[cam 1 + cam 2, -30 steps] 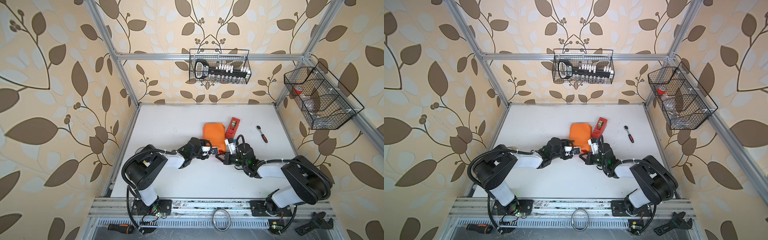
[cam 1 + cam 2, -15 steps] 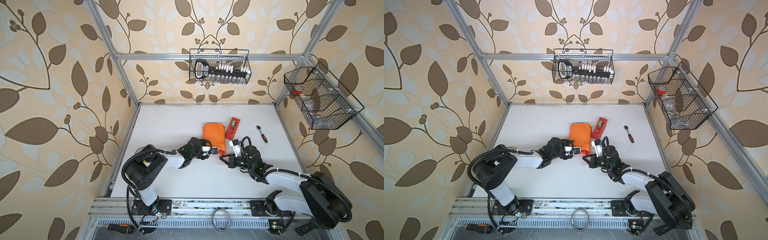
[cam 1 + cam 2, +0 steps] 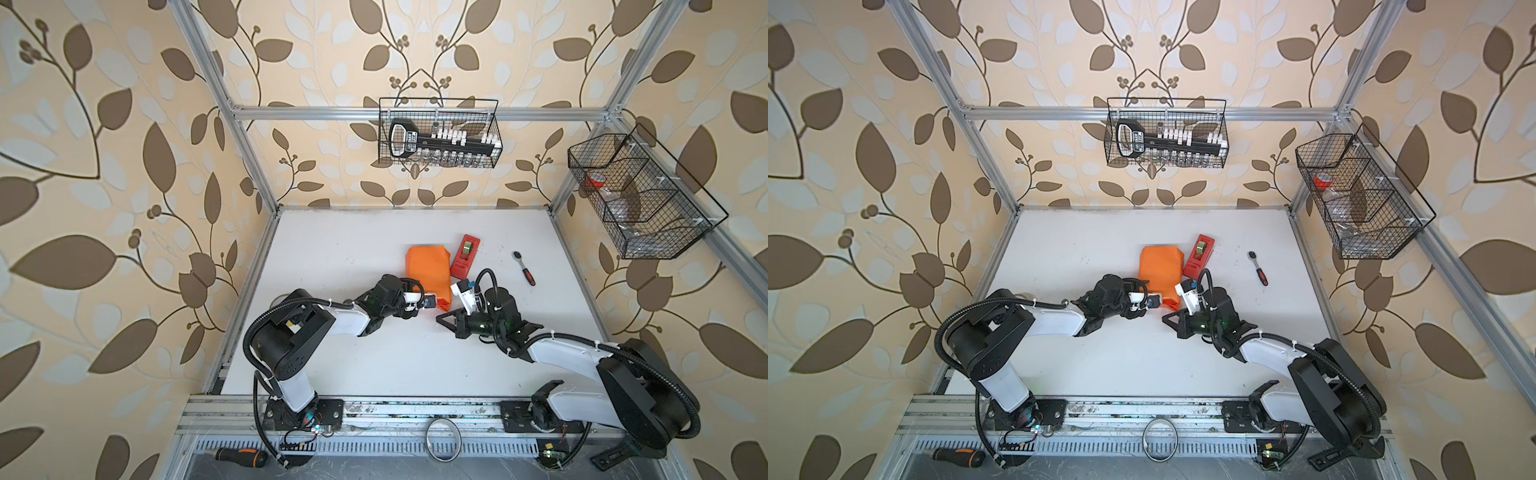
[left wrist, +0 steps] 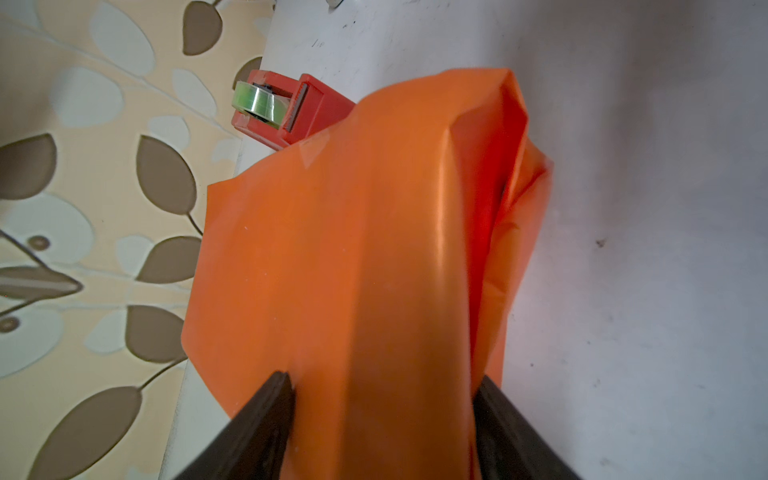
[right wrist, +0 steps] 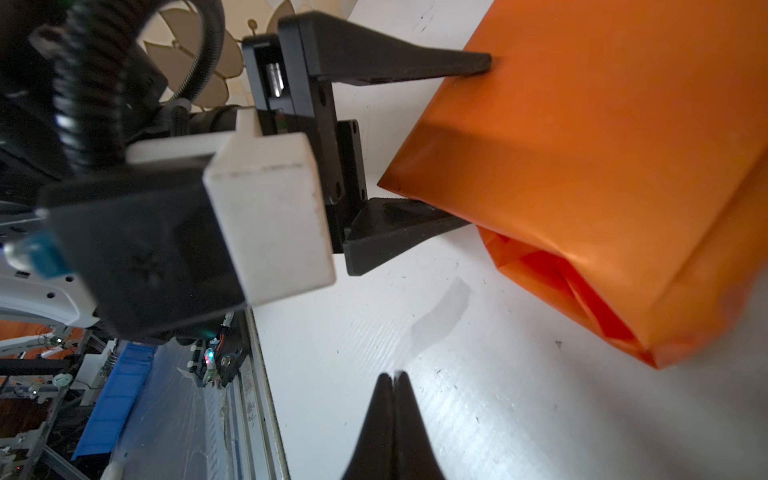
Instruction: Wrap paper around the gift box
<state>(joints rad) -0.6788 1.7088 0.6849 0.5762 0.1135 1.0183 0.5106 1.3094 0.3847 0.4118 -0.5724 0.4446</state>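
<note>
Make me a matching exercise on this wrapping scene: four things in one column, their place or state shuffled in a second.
1 left end effector
2 right end effector
3 tape dispenser
4 ratchet

A beside the orange paper, on its right in both top views
B shut, holding nothing
C lying alone, right of the dispenser
D closed on the orange paper

Pairs: 1-D, 2-B, 3-A, 4-C

Table (image 3: 332,249): white, flat, marked with small dark specks.

Paper (image 3: 428,270): orange, folded around the box, lying on the table. Its near end sits between the jaws of the left claw (image 4: 382,380), and the rest runs away from it.

Tape dispenser (image 3: 465,256): red, on the table near the right claw (image 3: 441,321), just beside the paper.

Ratchet (image 3: 524,268): on the table, well apart from both claws, beyond the dispenser.
</note>
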